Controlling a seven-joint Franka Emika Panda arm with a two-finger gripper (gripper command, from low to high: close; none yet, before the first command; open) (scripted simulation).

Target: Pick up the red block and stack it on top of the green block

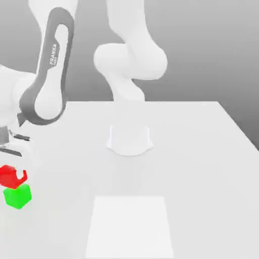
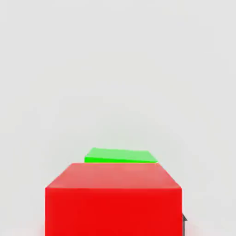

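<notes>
Showing directly above the small matte green cube (image 1: 17, 197) over the pale desk (image 1: 197, 177), the small matte red cube (image 1: 9, 177) is at the fingers (image 1: 20, 172); whether they pinch it or stand spread, I cannot tell.

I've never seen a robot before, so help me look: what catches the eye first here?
The bright red matte cube and, just below it, the bright green matte cube jump out at the exterior view's left edge. Next comes the big, jointed white-and-grey robot arm, looming above them at the upper left. In the hand view, the red cube looms large, partly covering the green one.
</notes>
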